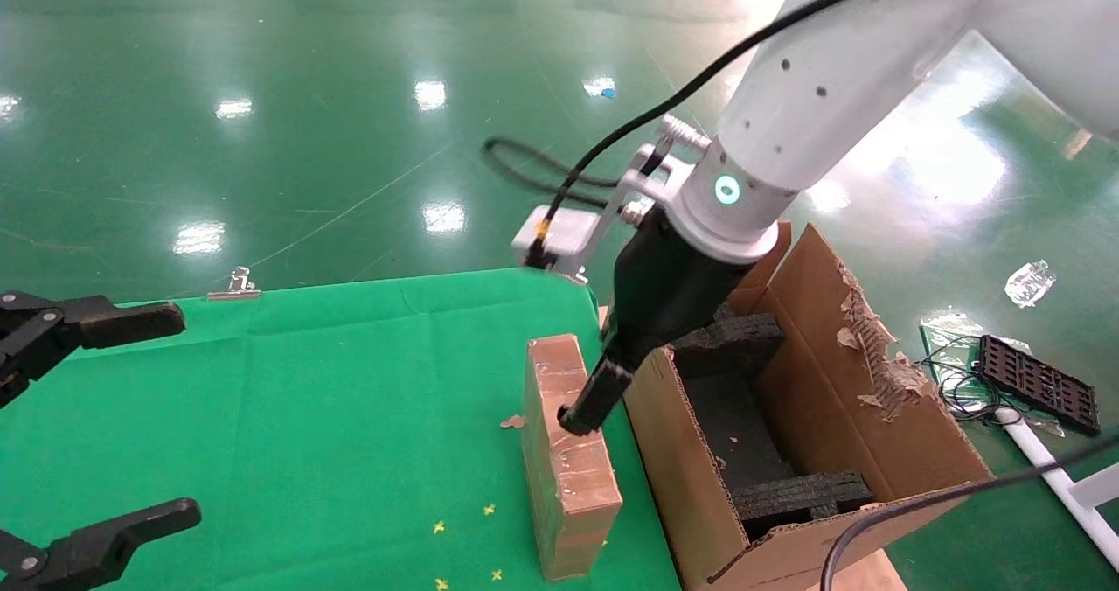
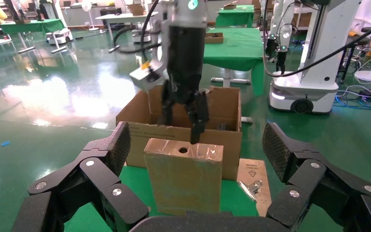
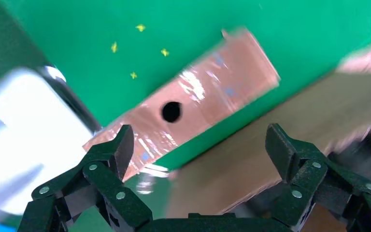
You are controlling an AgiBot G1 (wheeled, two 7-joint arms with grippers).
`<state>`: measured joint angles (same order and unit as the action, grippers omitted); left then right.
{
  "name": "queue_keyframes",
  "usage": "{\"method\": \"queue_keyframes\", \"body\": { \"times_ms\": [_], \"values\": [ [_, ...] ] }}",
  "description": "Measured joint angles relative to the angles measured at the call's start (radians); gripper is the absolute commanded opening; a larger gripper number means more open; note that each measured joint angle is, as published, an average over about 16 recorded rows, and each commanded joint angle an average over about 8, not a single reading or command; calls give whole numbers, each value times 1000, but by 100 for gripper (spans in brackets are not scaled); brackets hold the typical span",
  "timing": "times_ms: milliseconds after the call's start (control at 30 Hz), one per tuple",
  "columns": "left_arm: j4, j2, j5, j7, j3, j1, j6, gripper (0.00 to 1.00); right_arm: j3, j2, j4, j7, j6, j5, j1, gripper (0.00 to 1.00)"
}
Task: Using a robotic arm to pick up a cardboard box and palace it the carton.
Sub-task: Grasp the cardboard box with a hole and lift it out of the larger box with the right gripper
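Note:
The cardboard box (image 1: 568, 477) stands on edge on the green table, wrapped in clear tape, close beside the carton (image 1: 664, 451). Its narrow top face with a round hole shows in the right wrist view (image 3: 198, 96) and the left wrist view (image 2: 183, 179). The robotic arm (image 1: 787, 110) reaches down from the right. My right gripper (image 3: 199, 140) is open, with one finger (image 1: 584, 407) at the box's top edge and the other towards the carton's near wall (image 3: 251, 164). My left gripper (image 1: 175, 414) is open and empty at the table's left edge.
Black foam blocks (image 1: 730, 342) sit inside the carton, whose right flap (image 1: 874, 355) is torn. A metal clip (image 1: 233, 285) holds the green cloth at the table's far edge. A black tray (image 1: 1036, 381) and cables lie on the floor at right.

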<state>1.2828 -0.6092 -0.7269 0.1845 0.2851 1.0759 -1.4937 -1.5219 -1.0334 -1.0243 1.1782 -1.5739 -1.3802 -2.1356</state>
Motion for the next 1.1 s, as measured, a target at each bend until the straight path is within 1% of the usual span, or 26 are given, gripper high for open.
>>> {"method": "queue_keyframes", "body": {
  "times_ms": [133,267,433,633,667,700,833,867,900,933,967,1100],
  "values": [
    [0,0,0,0,0,0,0,100,-31,-25,138,75,-8,63,12,100],
    [0,0,0,0,1,0,0,100,-63,-50,253,107,-8,117,30,100],
    [0,0,1,0,1,0,0,100,-91,-78,349,99,-5,164,55,100],
    [0,1,1,-1,1,0,1,100,-123,-113,425,78,-3,191,75,100],
    [0,1,1,-1,1,0,1,100,-128,-118,434,74,-3,194,77,97],
    [0,1,1,-1,1,0,1,100,-133,-123,443,72,-2,196,78,88],
    [0,1,1,-1,2,0,1,100,-152,-141,470,65,0,201,82,39],
    [0,1,1,-1,2,0,1,98,-157,-145,475,63,0,201,82,27],
    [0,1,1,-1,2,0,1,91,-161,-149,479,62,1,202,83,14],
    [0,1,1,-1,2,0,1,81,-166,-152,483,61,1,202,83,5],
    [0,1,1,-1,2,0,1,69,-170,-155,486,61,2,202,84,1],
    [0,1,2,-1,2,0,1,19,-186,-164,494,62,3,204,85,0]
  ]
}}
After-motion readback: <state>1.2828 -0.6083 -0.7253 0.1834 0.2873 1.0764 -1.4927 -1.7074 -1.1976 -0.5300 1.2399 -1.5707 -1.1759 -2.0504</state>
